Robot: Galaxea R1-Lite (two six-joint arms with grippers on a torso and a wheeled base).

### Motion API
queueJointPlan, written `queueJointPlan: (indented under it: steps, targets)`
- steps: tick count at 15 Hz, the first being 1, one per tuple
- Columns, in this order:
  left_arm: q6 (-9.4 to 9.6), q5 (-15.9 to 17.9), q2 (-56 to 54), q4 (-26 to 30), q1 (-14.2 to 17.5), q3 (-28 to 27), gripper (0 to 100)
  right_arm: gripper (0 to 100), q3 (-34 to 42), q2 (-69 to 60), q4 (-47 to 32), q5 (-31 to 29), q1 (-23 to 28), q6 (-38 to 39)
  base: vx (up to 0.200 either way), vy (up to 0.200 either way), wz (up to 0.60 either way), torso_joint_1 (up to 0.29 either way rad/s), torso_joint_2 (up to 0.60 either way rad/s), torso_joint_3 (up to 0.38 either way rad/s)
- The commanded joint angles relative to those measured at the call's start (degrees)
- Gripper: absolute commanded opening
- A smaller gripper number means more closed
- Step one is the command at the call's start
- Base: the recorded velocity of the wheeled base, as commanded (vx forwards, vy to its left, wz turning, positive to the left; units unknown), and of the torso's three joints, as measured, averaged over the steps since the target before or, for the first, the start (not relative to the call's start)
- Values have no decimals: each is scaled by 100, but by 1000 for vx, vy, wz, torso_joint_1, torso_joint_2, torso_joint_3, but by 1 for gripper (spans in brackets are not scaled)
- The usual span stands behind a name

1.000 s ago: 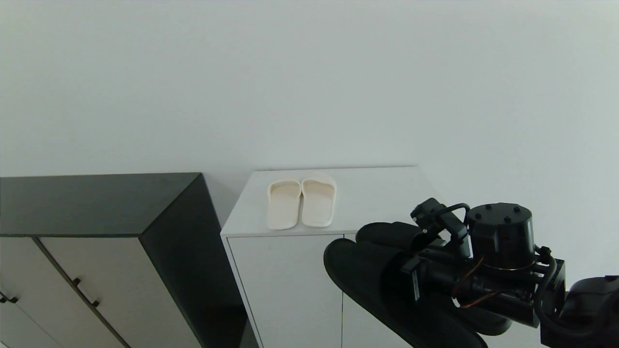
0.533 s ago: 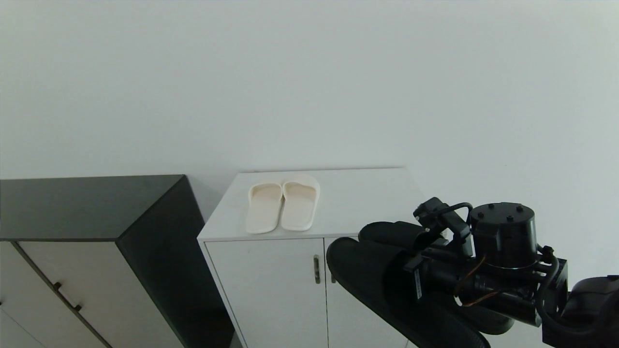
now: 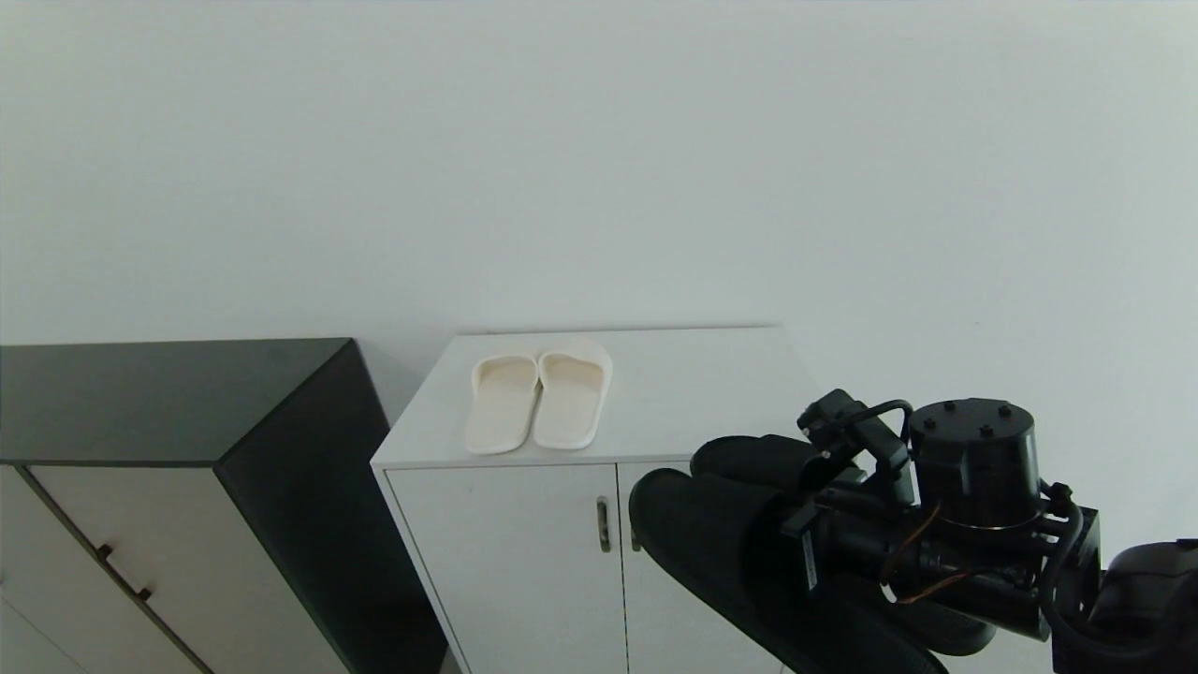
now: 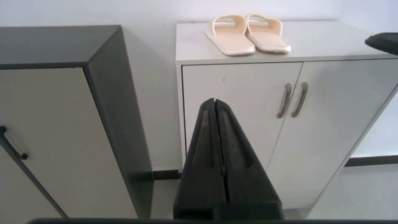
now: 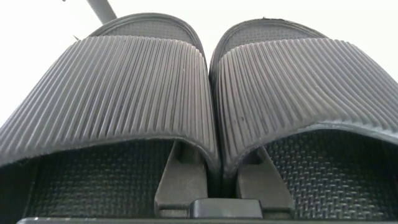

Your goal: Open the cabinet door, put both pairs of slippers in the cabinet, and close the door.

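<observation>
Black slippers point(image 3: 721, 524) pinched together in my right hand point(image 5: 219, 186), just short of the white cabinet point(image 3: 505, 562). Its doors point(image 3: 524, 599) are shut; cream slippers point(image 3: 538, 401) on top, beyond the hand. Left hand point(image 4: 215, 109) pressed together, empty. Nothing stowed.

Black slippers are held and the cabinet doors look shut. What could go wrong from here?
1. The right pincer grips both black slippers by their adjoining walls only; one may slip out.
2. They hang before the right cabinet door; opening it might strike them.
</observation>
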State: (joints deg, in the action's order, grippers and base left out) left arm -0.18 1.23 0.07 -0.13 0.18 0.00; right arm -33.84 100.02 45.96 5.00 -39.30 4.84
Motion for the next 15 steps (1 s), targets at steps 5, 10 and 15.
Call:
queueJointPlan:
  steps: [5, 10, 15]
  targets:
    - [1, 0, 1, -4, -1, 0, 0, 0, 97, 0, 89, 71, -7, -1, 0, 0, 0, -11, 22, 16]
    - [9, -26, 1, -4, -1, 0, 0, 0, 176, 0, 238, 71, -7, -1, 0, 0, 0, -161, 369, 200]
    - [1, -26, 1, -4, -1, 0, 0, 0, 238, -44, 273, 186, -7, -9, 0, 0, 0, -231, 537, 300]
